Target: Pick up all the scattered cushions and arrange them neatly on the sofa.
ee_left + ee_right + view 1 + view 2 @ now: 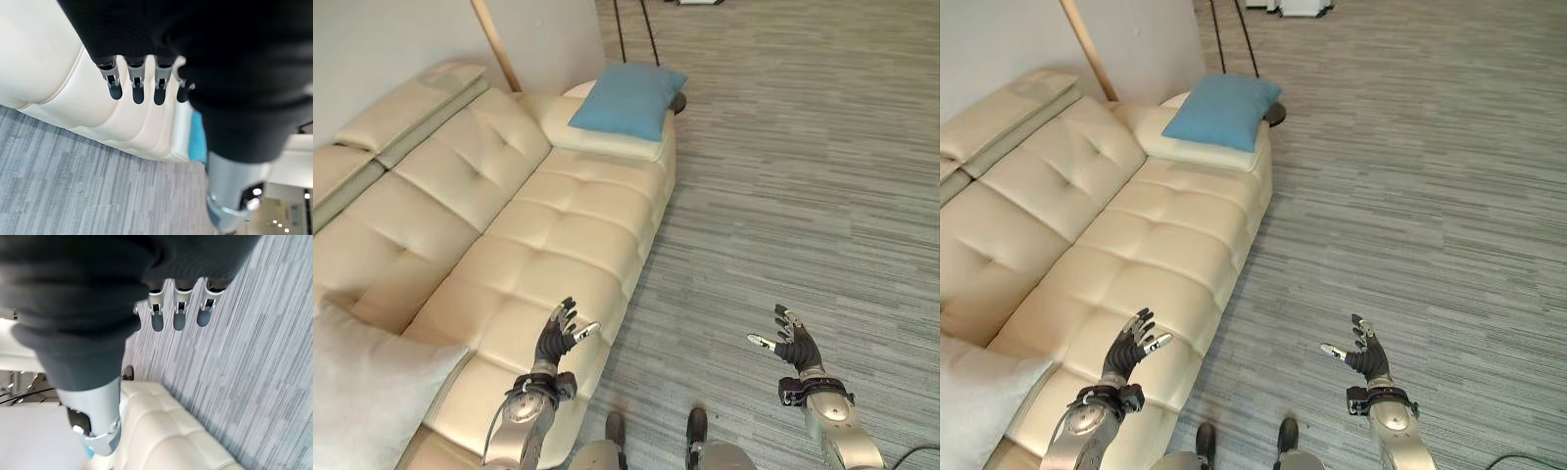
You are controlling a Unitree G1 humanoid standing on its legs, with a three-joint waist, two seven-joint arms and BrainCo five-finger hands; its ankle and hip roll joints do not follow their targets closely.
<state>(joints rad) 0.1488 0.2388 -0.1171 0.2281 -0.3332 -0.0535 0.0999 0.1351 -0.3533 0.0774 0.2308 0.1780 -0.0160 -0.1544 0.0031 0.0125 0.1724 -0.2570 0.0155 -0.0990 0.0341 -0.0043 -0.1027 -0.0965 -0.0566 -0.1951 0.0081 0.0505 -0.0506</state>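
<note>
- Surface: cream tufted sofa (pixel 538 225) runs along a pale wall (pixel 382 49); grey striped carpet (pixel 803 176) covers the floor beside it.
- Task items: blue cushion (pixel 628 100) lies on the sofa's far armrest; a pale grey cushion (pixel 362 392) sits at the near end, cut off by the frame edge, so its full outline cannot be made out.
- Left hand (pixel 558 338): fingers spread apart, empty, raised over the seat's front edge.
- Right hand (pixel 793 341): fingers spread, empty, over open carpet, well apart from the sofa.
- Clearance: the middle seat is bare between the two cushions.
</note>
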